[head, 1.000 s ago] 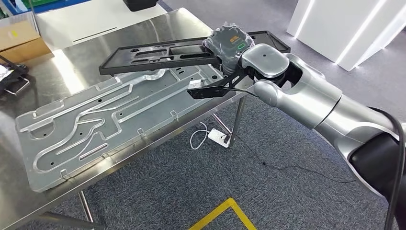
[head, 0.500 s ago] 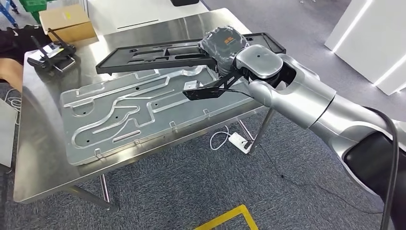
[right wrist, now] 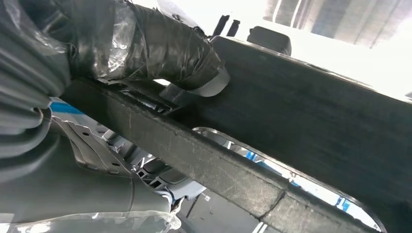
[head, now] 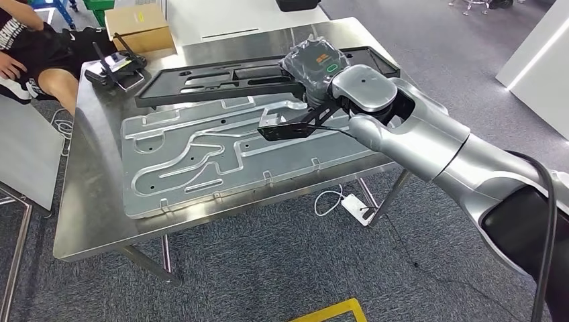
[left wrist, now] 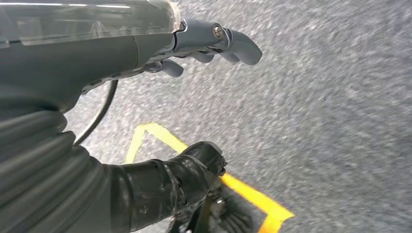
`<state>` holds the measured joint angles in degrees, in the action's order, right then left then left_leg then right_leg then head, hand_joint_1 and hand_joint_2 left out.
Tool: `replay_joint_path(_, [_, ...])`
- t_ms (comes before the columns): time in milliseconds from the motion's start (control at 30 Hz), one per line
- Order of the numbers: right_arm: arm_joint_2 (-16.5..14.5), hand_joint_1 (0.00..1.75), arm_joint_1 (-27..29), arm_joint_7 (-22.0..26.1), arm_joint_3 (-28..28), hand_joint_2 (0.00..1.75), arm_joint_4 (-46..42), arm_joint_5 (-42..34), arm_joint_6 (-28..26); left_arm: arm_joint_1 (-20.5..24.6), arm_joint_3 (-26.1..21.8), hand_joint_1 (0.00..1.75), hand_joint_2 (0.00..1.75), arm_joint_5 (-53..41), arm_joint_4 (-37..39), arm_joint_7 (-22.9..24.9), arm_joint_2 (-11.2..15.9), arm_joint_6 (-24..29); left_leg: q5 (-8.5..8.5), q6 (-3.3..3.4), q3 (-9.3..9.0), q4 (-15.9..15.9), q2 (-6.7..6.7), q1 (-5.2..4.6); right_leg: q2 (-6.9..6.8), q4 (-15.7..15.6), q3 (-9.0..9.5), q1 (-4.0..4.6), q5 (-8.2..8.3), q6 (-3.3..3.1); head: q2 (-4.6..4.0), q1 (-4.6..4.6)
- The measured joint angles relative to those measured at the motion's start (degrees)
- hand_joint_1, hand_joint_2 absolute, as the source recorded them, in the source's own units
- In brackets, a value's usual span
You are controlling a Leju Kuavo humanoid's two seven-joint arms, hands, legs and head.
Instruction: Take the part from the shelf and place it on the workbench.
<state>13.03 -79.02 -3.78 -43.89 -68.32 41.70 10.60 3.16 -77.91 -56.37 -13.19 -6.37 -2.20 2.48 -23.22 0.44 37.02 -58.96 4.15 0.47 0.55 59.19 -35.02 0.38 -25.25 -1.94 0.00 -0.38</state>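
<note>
The stainless-steel surface (head: 94, 221) is lying beneath and ahead of the right robot hand (head: 315, 64). A large embossed aluminium panel (head: 221, 157) is lying flat on this surface, directly below the robot hand.

The long black part (head: 221, 77) is being held above the aluminium panel, roughly level, extending away from the right robot hand on both sides, with the longer section reaching out over the surface. In the right wrist view, the thumb is lying across one face of the part (right wrist: 311, 126), so the right robot hand (right wrist: 160, 43) is gripping it. The part is not touching the panel.

The left robot hand (left wrist: 209, 41) is hanging over grey carpet, holding nothing, with its fingers curved loosely and slightly apart. Yellow floor tape (left wrist: 243, 189) is running across the carpet beneath it.

A cardboard box (head: 137, 27) is resting at the far corner of the surface, well apart from the right robot hand. A black handheld controller (head: 117, 67) is lying just beside the box. A seated person (head: 47, 60) is positioned beyond that far corner.
</note>
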Motion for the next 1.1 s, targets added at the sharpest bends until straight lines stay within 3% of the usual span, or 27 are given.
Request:
replay_joint_path(67, [-0.1, 1.75, 0.0, 0.0, 0.0, 1.75, 0.0, 0.0, -0.1, 0.0, -0.1, 0.0, 1.75, 0.0, 0.0, 0.1, 0.0, 0.2, -1.9, -0.51, 1.07, -2.6, -1.63, -0.07, -0.45, -1.0, 0.64, -0.44, 0.51, -0.21, 0.0, -0.02])
replay_joint_path(167, [-0.1, 1.75, 0.2, 0.0, 0.0, 1.75, 0.3, 0.0, -0.1, 0.1, -0.2, 0.0, 1.75, 0.0, 0.0, 0.1, 0.1, 0.4, -6.97, -1.34, 5.57, -12.8, -3.42, 0.41, -1.03, -1.2, 0.8, -0.65, 0.68, -0.34, -0.01, -0.04])
replay_joint_path(200, [-0.2, 1.75, 0.3, 0.0, 0.0, 1.75, 0.3, 0.0, -0.2, 0.1, -0.2, 0.0, 1.75, 0.0, 0.0, 0.2, 0.1, 0.4, -7.5, -1.63, 6.55, -15.0, -3.57, 0.62, -1.19, -1.1, 0.8, -0.73, 0.66, -0.31, -0.01, -0.04])
replay_joint_path(233, [-0.2, 1.75, 0.5, 0.0, 0.0, 1.75, 0.4, 0.0, -0.2, 0.1, -0.2, 0.0, 1.75, 0.0, 0.0, 0.2, 0.1, 0.4, -7.02, -1.9, 6.61, -15.3, -3.69, 0.83, -1.32, -1.1, 0.79, -0.83, 0.6, -0.22, -0.01, -0.04])
replay_joint_path(267, [-0.2, 1.75, 0.6, 0.0, 0.0, 1.75, 0.4, 0.0, -0.2, 0.1, -0.3, 0.0, 1.75, 0.0, 0.0, 0.2, 0.1, 0.4, -5.55, -2.14, 5.47, -13.1, -3.84, 1.03, -1.43, -0.9, 0.79, -0.95, 0.47, -0.03, 0.0, -0.04])
replay_joint_path(333, [-0.2, 1.75, 0.7, 0.0, 0.0, 1.75, 0.4, 0.0, -0.2, 0.1, -0.3, 0.0, 1.75, 0.0, 0.0, 0.4, 0.2, 0.6, -2.31, -2.41, 1.34, -5.5, -4.31, 1.23, -1.66, -0.3, 0.73, -1.12, 0.0, 0.64, 0.0, -0.04])
replay_joint_path(400, [-0.1, 1.75, 0.7, 0.0, 0.0, 1.75, 0.5, 0.0, -0.3, 0.1, -0.3, 0.0, 1.75, 0.0, 0.0, 0.8, 0.2, 0.8, -1.17, -1.9, -1.15, -0.8, -4.47, 1.05, -1.82, 0.3, 0.53, -1.03, -0.4, 1.38, 0.0, 0.01])
replay_joint_path(500, [-0.1, 1.75, 0.7, 0.0, 0.0, 1.75, 0.5, 0.0, -0.4, 0.1, -0.3, 0.0, 1.75, 0.0, 0.0, 1.0, 0.2, 1.1, -1.19, -0.55, -1.28, -0.1, -4.2, 0.84, -1.9, 0.4, 0.44, -0.99, -0.47, 2.24, 0.0, 0.03])
replay_joint_path(567, [-0.1, 1.75, 0.7, 0.0, 0.2, 1.75, 0.5, 0.0, -0.5, 0.2, -0.4, 0.0, 1.75, 0.0, 0.0, 0.9, 0.2, 1.2, -0.93, 0.25, -1.45, 0.3, -4.13, 1.0, -1.56, 2.2, -0.34, -1.15, -1.88, 2.73, 0.0, 0.04])
replay_joint_path(667, [-0.1, 1.75, 0.9, 0.0, 0.3, 1.75, 0.6, 0.0, -0.6, 0.2, -0.4, 0.0, 1.75, 0.0, 0.0, 0.8, 0.2, 1.4, -0.91, 0.9, -1.51, 0.4, -3.97, 0.87, -1.0, 12.3, -5.06, -1.22, -6.81, 3.07, 0.0, 0.05])
replay_joint_path(700, [0.0, 1.75, 1.1, 0.0, 0.3, 1.75, 0.7, 0.0, -0.6, 0.2, -0.4, 0.0, 1.75, 0.0, 0.0, 0.7, 0.2, 1.4, -0.94, 0.95, -1.53, 0.4, -3.87, 0.79, -0.93, 15.2, -6.57, -1.21, -7.66, 3.09, 0.0, 0.05])
replay_joint_path(733, [0.0, 1.75, 1.3, 0.0, 0.3, 1.75, 0.7, 0.0, -0.6, 0.2, -0.4, 0.0, 1.75, 0.0, 0.0, 0.7, 0.2, 1.4, -0.96, 0.98, -1.56, 0.4, -3.77, 0.73, -0.88, 16.3, -7.23, -1.2, -7.41, 3.04, 0.0, 0.05])
replay_joint_path(767, [0.0, 1.75, 1.5, 0.0, 0.3, 1.75, 0.8, 0.0, -0.6, 0.2, -0.4, 0.0, 1.75, 0.0, 0.0, 0.6, 0.2, 1.5, -0.98, 0.97, -1.61, 0.4, -3.66, 0.7, -0.85, 15.1, -6.8, -1.18, -6.13, 2.9, 0.0, 0.05])
replay_joint_path(833, [0.0, 1.75, 1.6, 0.0, 0.4, 1.75, 0.8, 0.0, -0.6, 0.2, -0.4, 0.0, 1.75, -0.1, 0.0, 0.5, 0.2, 1.6, -1.05, 0.85, -1.73, 0.3, -3.46, 0.68, -0.7, 7.6, -3.44, -1.11, -2.2, 2.39, 0.0, 0.04])
replay_joint_path(900, [0.1, 1.75, 1.5, 0.1, 0.4, 1.75, 0.8, 0.0, -0.7, 0.2, -0.4, 0.0, 1.75, -0.1, 0.0, 0.3, 0.2, 1.7, -1.12, 0.52, -1.64, 0.2, -3.32, 0.53, -0.51, 1.6, -0.58, -0.78, -0.22, 1.97, 0.0, 0.04])
replay_joint_path(967, [0.1, 1.75, 1.6, 0.1, 0.5, 1.75, 0.8, 0.0, -0.7, 0.2, -0.4, 0.0, 1.75, -0.1, 0.0, 0.2, 0.2, 1.7, -1.07, -0.01, -1.52, 0.2, -3.26, 0.46, -0.45, 0.4, -0.03, -0.4, -0.18, 1.73, 0.0, 0.03])
replay_joint_path(1033, [0.1, 1.75, 1.7, 0.2, 0.5, 1.75, 0.9, 0.0, -0.7, 0.1, -0.4, 0.0, 1.75, -0.1, 0.0, 0.2, 0.2, 1.7, -1.3, -0.59, -1.4, 0.0, -3.29, 0.56, -0.53, 0.0, 0.17, -0.6, 0.08, 1.23, 0.0, 0.03])
replay_joint_path(1100, [0.1, 1.75, 1.7, 0.2, 0.5, 1.75, 0.9, 0.0, -0.7, 0.1, -0.4, 0.0, 1.75, -0.1, 0.0, 0.1, 0.2, 1.7, -3.33, -1.07, -0.08, -3.1, -3.54, 0.64, -0.7, -0.5, 0.48, -0.91, 0.35, 0.56, 0.0, 0.02])
